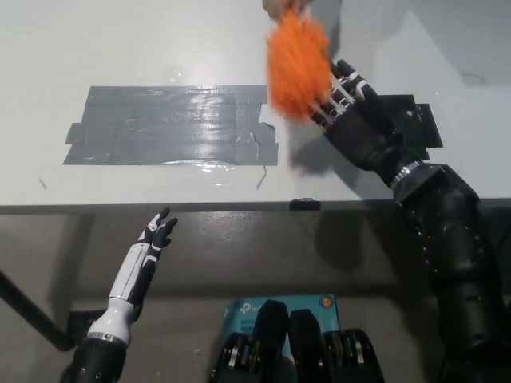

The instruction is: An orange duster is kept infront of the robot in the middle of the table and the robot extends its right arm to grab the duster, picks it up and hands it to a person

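The fluffy orange duster (297, 65) hangs above the far right part of the white table (160, 40). My black right hand (351, 108) is stretched out over the table, its fingers against the duster's right side. Whether those fingers still grip it is unclear. At the top edge a person's hand (281, 8) holds the duster from above. My white left hand (153, 243) rests low at the lower left, below the table's front edge, fingers apart and empty.
A patch of grey tape strips (172, 125) lies on the table left of the duster. The table's front edge (239, 207) runs across the middle of the picture.
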